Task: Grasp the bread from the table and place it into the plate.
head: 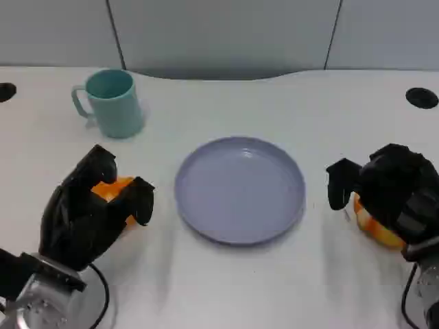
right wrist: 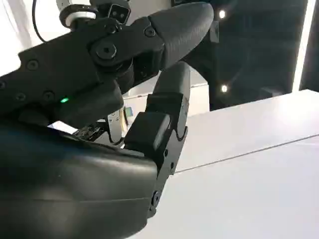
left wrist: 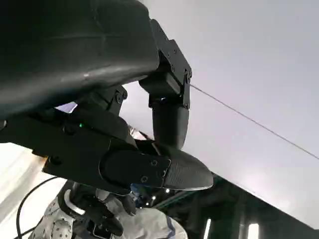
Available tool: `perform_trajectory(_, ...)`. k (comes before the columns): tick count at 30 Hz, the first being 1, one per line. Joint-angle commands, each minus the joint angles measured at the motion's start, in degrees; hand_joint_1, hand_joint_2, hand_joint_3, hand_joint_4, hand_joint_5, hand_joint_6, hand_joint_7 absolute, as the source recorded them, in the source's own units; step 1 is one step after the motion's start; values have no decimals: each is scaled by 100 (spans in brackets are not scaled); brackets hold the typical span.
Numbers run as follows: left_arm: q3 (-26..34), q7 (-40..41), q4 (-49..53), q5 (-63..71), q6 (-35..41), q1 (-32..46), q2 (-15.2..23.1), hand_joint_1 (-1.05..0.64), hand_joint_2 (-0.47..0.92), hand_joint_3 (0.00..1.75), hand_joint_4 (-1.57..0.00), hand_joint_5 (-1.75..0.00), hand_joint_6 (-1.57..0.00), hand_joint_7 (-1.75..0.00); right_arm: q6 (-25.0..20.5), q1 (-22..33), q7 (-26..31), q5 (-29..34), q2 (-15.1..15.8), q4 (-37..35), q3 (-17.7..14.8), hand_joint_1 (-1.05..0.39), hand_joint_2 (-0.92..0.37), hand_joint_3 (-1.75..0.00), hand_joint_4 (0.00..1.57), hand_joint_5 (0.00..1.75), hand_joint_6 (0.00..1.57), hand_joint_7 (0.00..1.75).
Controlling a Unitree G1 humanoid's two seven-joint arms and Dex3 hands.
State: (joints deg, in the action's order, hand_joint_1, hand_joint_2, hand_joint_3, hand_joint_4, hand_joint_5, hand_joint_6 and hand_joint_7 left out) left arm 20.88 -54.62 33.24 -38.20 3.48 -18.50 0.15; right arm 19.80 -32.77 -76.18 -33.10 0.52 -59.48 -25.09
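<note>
My left hand [head: 92,209] hovers empty above bread [head: 113,190] left of the plate [head: 240,188]; right hand [head: 387,188] covers another piece, not gripping it.

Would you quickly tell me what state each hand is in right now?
Left hand: fingers curled above an orange bread piece, not holding it.
Right hand: partly open over another orange bread piece, not holding it.
</note>
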Motion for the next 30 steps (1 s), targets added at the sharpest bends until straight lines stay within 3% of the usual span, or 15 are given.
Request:
perform_trajectory(1, 6, 13, 30, -20, 22, -35, 81, -86, 92, 21, -83, -175, -57, -167, -69, -33, 153, 11, 101, 27, -1, -53, -87, 0, 69, 143, 105, 42)
perform_trajectory(13, 27, -8, 76, -59, 67, -58, 93, -85, 92, 20, -82, -175, -58, -162, -89, -75, 104, -8, 101, -33, 2, -53, -88, 0, 70, 140, 105, 39)
perform_trajectory(20, 28, -56, 68, -44, 57, -49, 122, -85, 92, 19, -82, -175, -60, -157, 51, -102, 86, -7, 57, -99, -32, -55, -89, 0, 68, 148, 106, 39)
perform_trajectory(23, -167, 138, -204, 684, -1363, 129, 54, -83, 92, 30, -76, -175, -53, -164, 65, -119, 63, -16, 39, -132, -47, -53, -89, 0, 68, 146, 105, 38)
perform_trajectory(24, -254, 191, -347, 955, -1891, 187, 51, -82, 92, 25, -70, -175, -50, -163, 101, -110, 114, 9, 36, -126, -41, -54, -89, 0, 68, 145, 105, 38)
perform_trajectory(27, -416, 413, -644, 1639, -3452, 317, 33, -77, 92, 6, -56, -163, -55, -137, 111, -69, 262, 68, 38, -59, -8, -56, -88, 0, 69, 143, 106, 38)
perform_trajectory(28, -443, 471, -667, 1727, -3741, 336, 24, -74, 89, 3, -57, -148, -60, -122, 99, -64, 278, 75, 40, -46, 0, -56, -88, 0, 69, 143, 107, 39)
perform_trajectory(30, -503, 556, -629, 1774, -4010, 346, 31, -72, 87, 1, -58, -139, -64, -112, 89, -60, 293, 81, 39, -35, 5, -56, -88, 0, 69, 143, 107, 39)
